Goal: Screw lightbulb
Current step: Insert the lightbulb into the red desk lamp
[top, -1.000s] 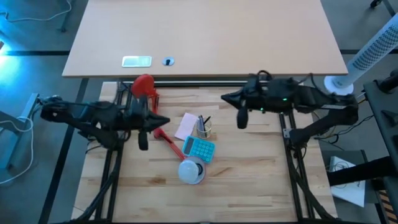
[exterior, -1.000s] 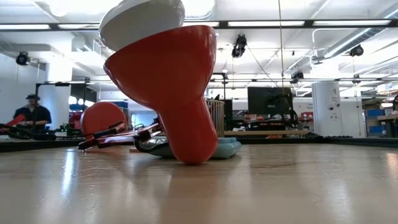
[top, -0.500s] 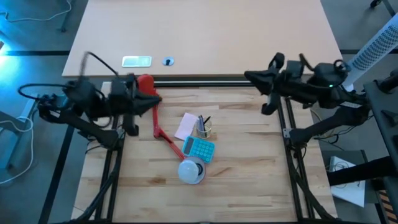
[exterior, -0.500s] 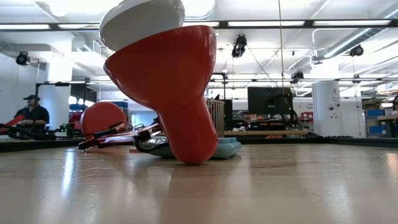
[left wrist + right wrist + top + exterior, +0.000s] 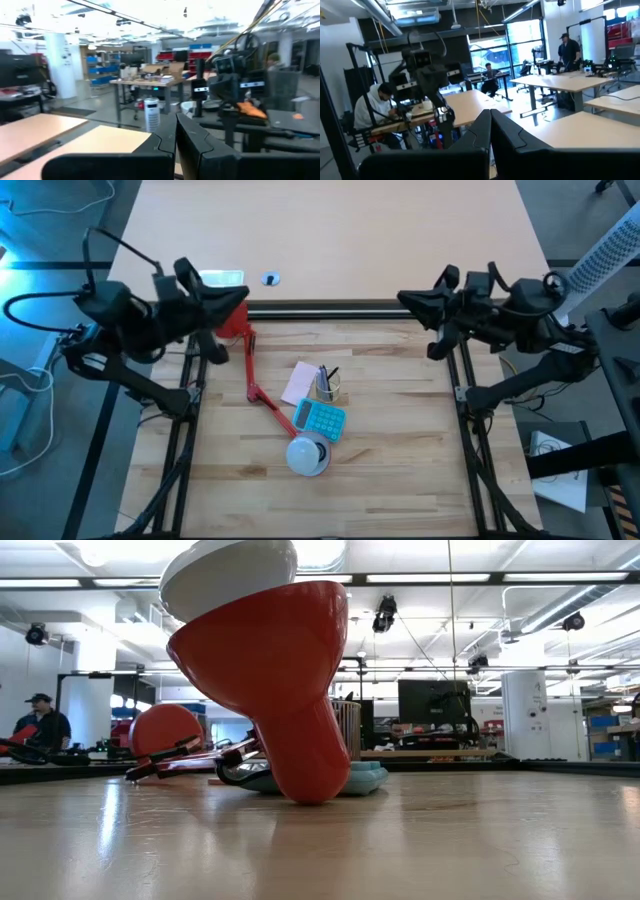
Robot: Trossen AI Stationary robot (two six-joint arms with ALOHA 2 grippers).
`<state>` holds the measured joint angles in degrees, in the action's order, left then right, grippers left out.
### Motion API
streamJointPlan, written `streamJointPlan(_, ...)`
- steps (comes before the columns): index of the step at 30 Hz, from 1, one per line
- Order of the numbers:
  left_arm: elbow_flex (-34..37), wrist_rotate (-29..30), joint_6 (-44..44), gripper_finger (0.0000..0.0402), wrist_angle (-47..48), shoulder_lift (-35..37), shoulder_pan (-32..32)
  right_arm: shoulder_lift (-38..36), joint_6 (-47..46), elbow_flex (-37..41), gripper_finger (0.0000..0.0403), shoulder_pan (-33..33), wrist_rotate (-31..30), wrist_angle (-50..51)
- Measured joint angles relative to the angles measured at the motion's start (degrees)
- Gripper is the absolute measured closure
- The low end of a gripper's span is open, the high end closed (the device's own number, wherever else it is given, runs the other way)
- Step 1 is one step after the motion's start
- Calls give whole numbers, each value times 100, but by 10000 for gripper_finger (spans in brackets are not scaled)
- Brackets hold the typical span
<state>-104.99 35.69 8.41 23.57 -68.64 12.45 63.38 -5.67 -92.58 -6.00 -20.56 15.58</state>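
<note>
A red desk lamp lies on the wooden table, its round base (image 5: 232,323) at the far left and its thin arm (image 5: 266,401) running toward the near edge. The red shade (image 5: 285,670) rests tilted on the table. The white domed lightbulb (image 5: 301,449) (image 5: 228,575) sits in the shade's mouth, its neck hidden inside. My left gripper (image 5: 234,300) (image 5: 175,140) hangs shut above the lamp's base at the far left. My right gripper (image 5: 404,300) (image 5: 490,127) hangs shut at the far right. Both are raised and hold nothing.
A teal calculator (image 5: 320,419), a pink note (image 5: 299,383) and a mesh cup of pens (image 5: 327,386) lie beside the lamp's arm. A pale table (image 5: 400,230) stands beyond the far edge. People sit and stand in the room behind (image 5: 380,107).
Both grippers have drawn back from the middle of the table and risen. The left went toward the far left, over the lamp's base, and the right toward the far right. The lamp and the lightbulb have stayed where they were.
</note>
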Motion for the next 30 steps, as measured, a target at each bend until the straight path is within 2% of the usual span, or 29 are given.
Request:
streamJointPlan(6, 10, 15, -175, 401, 149, -321, -59, 222, -68, 0, 403, 0, 0, 3)
streamJointPlan(8, 84, -158, -441, 401, 378, -407, -59, 333, -68, 0, 403, 0, 1, 4)
streamJointPlan(13, 541, -1018, -1336, 401, 980, -694, -51, 637, -70, 0, 403, 0, 0, 3)
streamJointPlan(16, 1173, -1050, -1793, 401, 838, -789, 132, 870, -68, 0, 403, 0, 0, 6)
streamJointPlan(18, 1660, -826, -1975, 401, 524, -697, 298, 1031, -70, 0, 403, 0, 0, 7)
streamJointPlan(24, 3293, -185, -2298, 401, -277, 301, 755, 1669, -71, 0, 403, 0, -2, 2)
streamJointPlan(30, 5003, 264, -2113, 401, -1898, 857, 1193, 2467, -73, -2, 403, 0, -3, 4)
